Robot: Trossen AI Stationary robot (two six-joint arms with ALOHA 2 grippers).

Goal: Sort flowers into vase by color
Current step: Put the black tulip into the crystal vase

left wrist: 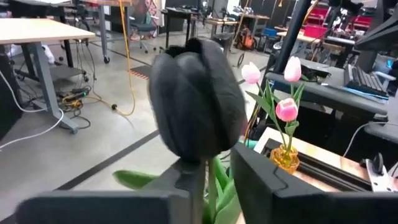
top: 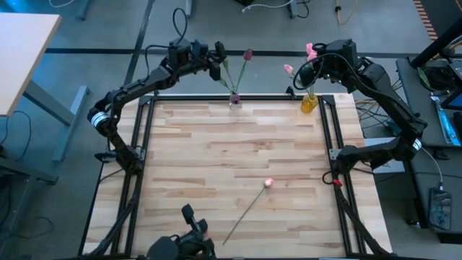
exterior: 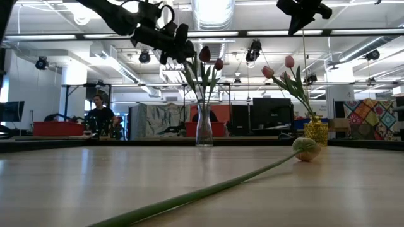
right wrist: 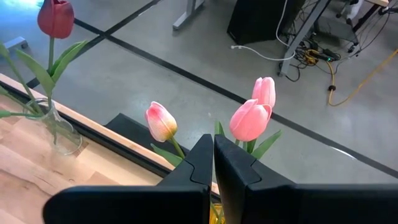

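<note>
My left gripper (top: 216, 63) (exterior: 183, 47) (left wrist: 214, 168) is raised above the far edge, up-left of the clear glass vase (top: 235, 100) (exterior: 203, 126), and slightly open around a dark maroon tulip (left wrist: 196, 102). A second maroon tulip (top: 247, 54) (right wrist: 55, 17) stands in that vase. My right gripper (top: 319, 65) (right wrist: 213, 152) is shut and empty above the yellow vase (top: 309, 103) (exterior: 315, 129). That vase holds three pink tulips (right wrist: 249, 118) (left wrist: 286, 109). Another pink tulip (top: 268, 183) (exterior: 306, 148) lies flat on the table. My left gripper has the maroon tulip's stem (left wrist: 209, 186) just below the head between its two fingers, with a green leaf (left wrist: 224, 196) filling the remaining gap. The head stands up past the fingertips. The stem (top: 225, 78) slants down into the clear vase.
The lying tulip's long stem (top: 242, 217) runs toward the table's near edge, across the middle right of the wooden top. Both vases stand at the far edge (top: 267, 97). A camera mount (top: 191, 227) sits at the near edge. A person (exterior: 99, 116) is in the room beyond.
</note>
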